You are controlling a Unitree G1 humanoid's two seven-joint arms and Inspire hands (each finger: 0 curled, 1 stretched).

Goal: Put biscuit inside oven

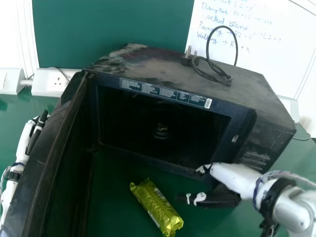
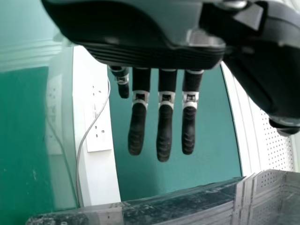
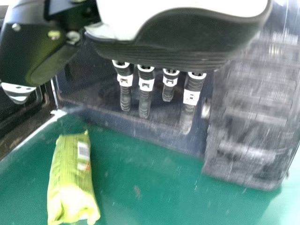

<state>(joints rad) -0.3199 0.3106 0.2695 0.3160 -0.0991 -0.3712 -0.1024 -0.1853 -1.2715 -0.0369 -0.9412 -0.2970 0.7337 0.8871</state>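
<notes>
The left hand [image 2: 154, 54] and right hand [image 1: 215, 199] are relaxed and empty, so the right should move left and down over the middle of the biscuit packet [image 1: 157, 207] lying on the tabletop [image 1: 113, 173] before the open oven [image 1: 242, 91].

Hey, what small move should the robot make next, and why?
Probably shift the right hand leftward, above the biscuit packet, ready to grasp: the packet lies on the table before the open oven, left of that hand, which is open and empty.
</notes>
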